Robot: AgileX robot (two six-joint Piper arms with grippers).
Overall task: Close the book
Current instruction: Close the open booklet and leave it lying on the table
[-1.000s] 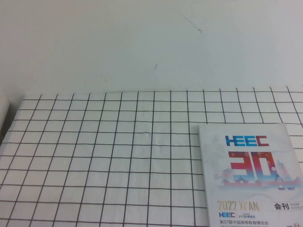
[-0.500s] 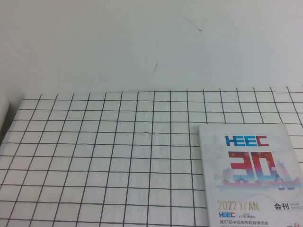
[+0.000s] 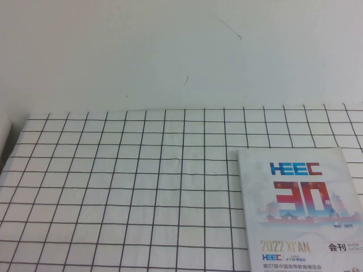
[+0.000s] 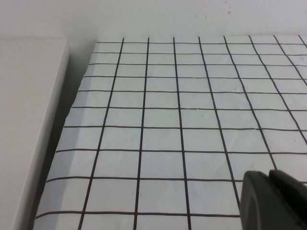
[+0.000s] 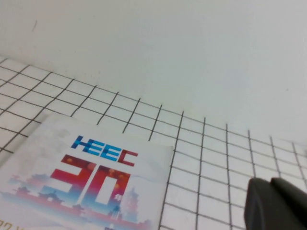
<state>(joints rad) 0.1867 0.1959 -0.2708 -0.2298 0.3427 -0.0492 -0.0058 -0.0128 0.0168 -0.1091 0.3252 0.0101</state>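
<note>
Already shut at four o'clock on the white gridded desk (image 3: pixel 113 187), the glossy white HEEC book (image 3: pixel 300 209) risks a needless shove from the nearby right gripper (image 5: pixel 276 203), while the left gripper (image 4: pixel 273 199) hangs at nine o'clock, and I cannot tell either's spread.

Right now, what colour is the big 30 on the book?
The 30 is red and blue, clearest from high view. Left gripper over grid cloth; right gripper near book.

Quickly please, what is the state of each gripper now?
Left gripper: over the grid cloth, cannot be told.
Right gripper: near the book, cannot be told.
</note>
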